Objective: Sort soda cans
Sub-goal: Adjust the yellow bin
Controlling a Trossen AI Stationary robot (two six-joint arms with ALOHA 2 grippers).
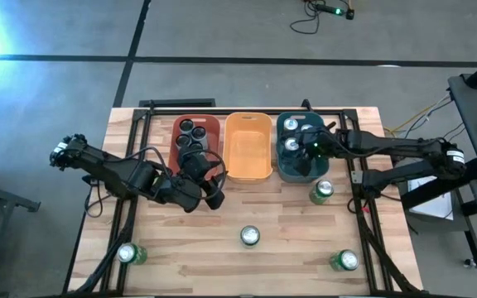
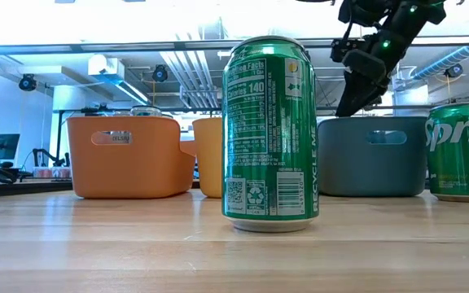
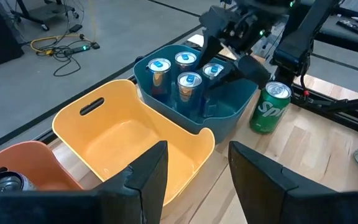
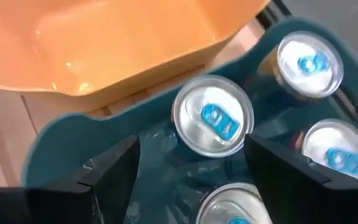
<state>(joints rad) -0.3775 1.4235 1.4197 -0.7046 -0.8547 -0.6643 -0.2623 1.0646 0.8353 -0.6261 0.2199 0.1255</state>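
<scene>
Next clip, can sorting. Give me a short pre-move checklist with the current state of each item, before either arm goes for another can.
1. Right gripper empty and open above the teal tub: ok.
2. Left gripper empty and open, near the red tub: ok.
3. Blue-tabbed cans upright in the teal tub: ok.
4. Yellow tub free to receive cans: ok, nothing in it.
5. Green cans left on the table: not ok, four remain to sort.
6. Nearest green can upright and apart from the teal tub: ok.
</scene>
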